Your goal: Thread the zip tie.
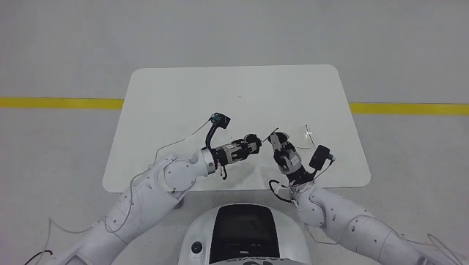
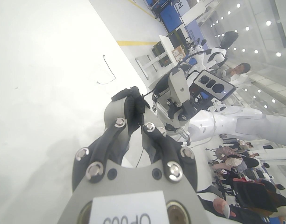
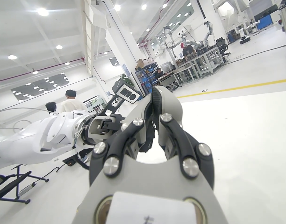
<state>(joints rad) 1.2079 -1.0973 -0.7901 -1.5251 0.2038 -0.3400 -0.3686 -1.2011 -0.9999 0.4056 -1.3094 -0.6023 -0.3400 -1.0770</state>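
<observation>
L arm comes in from the near-left corner of the white table [image 1: 220,96], forearm angled toward the middle. L gripper [image 1: 254,145] sits over the near-centre part of the tabletop, tips pointing at the other gripper. In the L wrist view the L gripper [image 2: 136,96] has its fingers [image 2: 130,103] squeezed together, no gap seen betw the pads, clamped on the zip tie [image 2: 148,92]. The tie is a thin black strand; a short bit sticks out past the tips toward the R gripper, and another thin length runs back betw the fingers toward the palm.

In the top view the zip tie [image 1: 272,131] shows as a fine dark line betw the two grippers, off the table surface, slanting up and away from the robot.

R gripper [image 1: 275,140] is just beside the L one, tips nearly meeting, R arm entering from the near-right corner. R wrist view: R gripper [image 3: 154,96] is closed, black pads pressed flat against each other. The tie's free end reaches its tips, but can't tell if it is actually pinched there, too thin and hidden by the pads.

Further R, a thin bent strand [image 1: 308,133] lies flat on the table, apart from both grippers, near the right-hand edge. Also seen from the L wrist cam, thin bent strand [image 2: 109,69], kinked at one corner.

Yellow floor line [image 1: 410,108] runs behind the table.
</observation>
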